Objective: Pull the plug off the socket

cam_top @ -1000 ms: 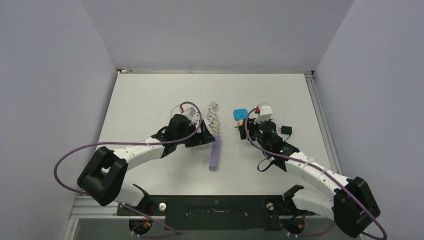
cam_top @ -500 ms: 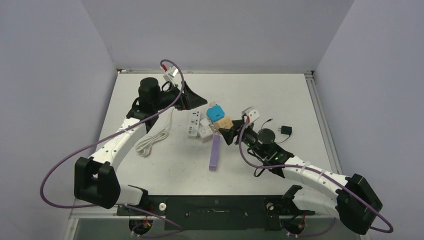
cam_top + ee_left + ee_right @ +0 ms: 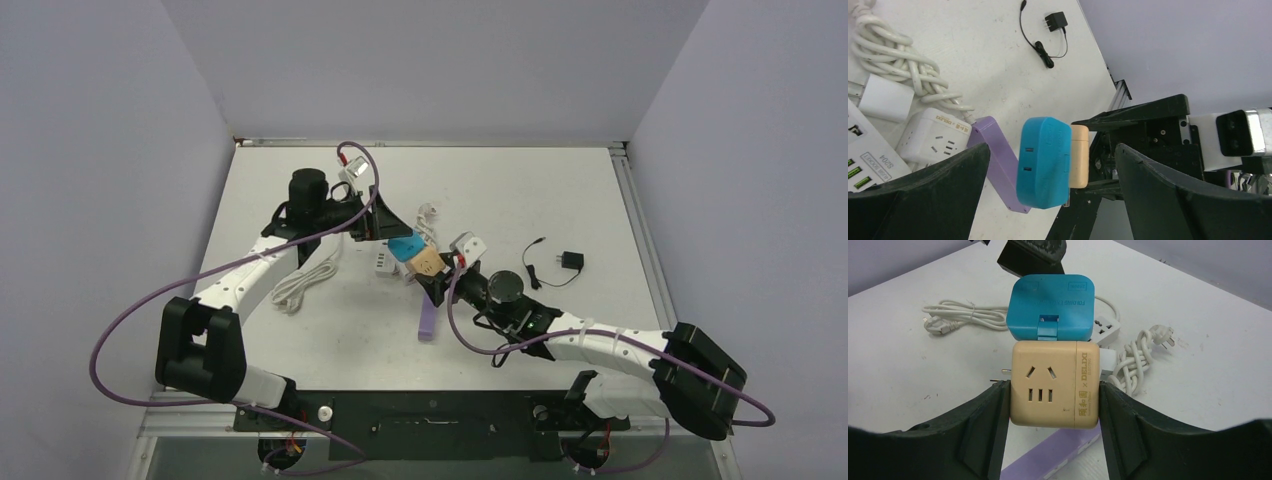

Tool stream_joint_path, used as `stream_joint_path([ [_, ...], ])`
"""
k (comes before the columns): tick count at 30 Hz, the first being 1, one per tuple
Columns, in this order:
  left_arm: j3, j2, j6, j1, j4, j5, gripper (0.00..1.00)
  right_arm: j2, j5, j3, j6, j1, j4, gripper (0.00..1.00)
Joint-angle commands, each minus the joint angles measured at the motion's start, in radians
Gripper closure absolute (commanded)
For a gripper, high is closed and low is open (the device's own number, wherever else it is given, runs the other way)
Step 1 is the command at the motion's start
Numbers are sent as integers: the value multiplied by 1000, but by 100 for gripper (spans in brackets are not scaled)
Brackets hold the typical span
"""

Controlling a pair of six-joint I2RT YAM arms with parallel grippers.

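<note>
White table (image 3: 600, 190): cluster mid-frame in top view, well apart from every edge. One purple bar (image 3: 998, 165), just below centre. Two cubes marked "DELIXI": white cube (image 3: 933, 135) lying on table, beige socket (image 3: 1054, 390) pinched by right gripper (image 3: 1054, 407). One blue plug (image 3: 1052, 307) seated in beige socket (lettering too blurred to read), between spread fingers of left gripper (image 3: 1052, 150), not touching them. One black charger (image 3: 571, 260), right of centre.

Blue plug (image 3: 405, 246) against beige socket (image 3: 428, 263), purple bar (image 3: 429, 315) near.
</note>
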Motion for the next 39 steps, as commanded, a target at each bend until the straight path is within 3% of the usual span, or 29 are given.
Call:
stream_joint_path([
  [1, 68, 2, 119, 24, -119, -52, 6, -24, 50, 43, -36, 22, 146, 95],
  [6, 70, 21, 121, 34, -115, -2, 6, -62, 75, 20, -49, 30, 154, 95],
  [10, 44, 26, 56, 16, 13, 97, 13, -69, 76, 14, -50, 31, 154, 95],
  [20, -14, 26, -89, 15, 220, 180, 55, -37, 90, 21, -53, 33, 136, 95],
  [31, -21, 29, -107, 18, 256, 187, 100, -2, 106, 31, -49, 33, 118, 95],
  [39, -35, 6, -106, 46, 273, 153, 100, 15, 102, 35, -40, 31, 79, 95],
])
